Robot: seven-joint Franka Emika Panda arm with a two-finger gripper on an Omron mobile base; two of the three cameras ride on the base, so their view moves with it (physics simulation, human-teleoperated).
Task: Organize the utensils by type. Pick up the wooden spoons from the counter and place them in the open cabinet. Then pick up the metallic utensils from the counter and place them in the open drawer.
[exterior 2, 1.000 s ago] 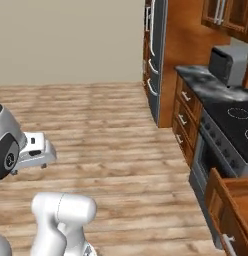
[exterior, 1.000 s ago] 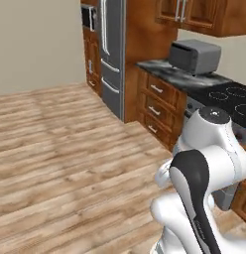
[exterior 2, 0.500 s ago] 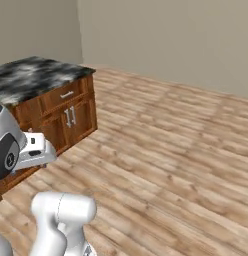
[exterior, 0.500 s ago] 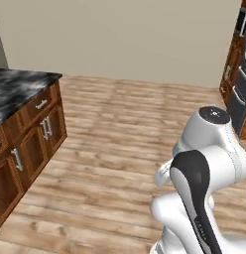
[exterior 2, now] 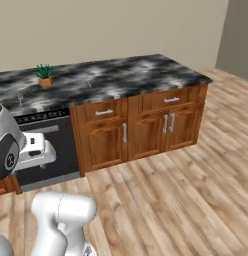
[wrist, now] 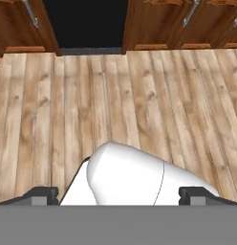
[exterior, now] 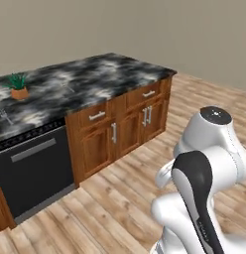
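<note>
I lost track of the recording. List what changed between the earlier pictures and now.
The base turned, so the whole view swung from the fridge and stove wall across bare floor to the island counter with a potted plant and dishwasher. The arm's folded pose stayed; the gripper stayed open and empty.

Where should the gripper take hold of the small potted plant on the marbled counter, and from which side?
Probably at the orange pot, coming from the side with the jaws level. The potted plant stands upright and its spiky green leaves spread over the top, so a grip from above would likely crush them.
</note>
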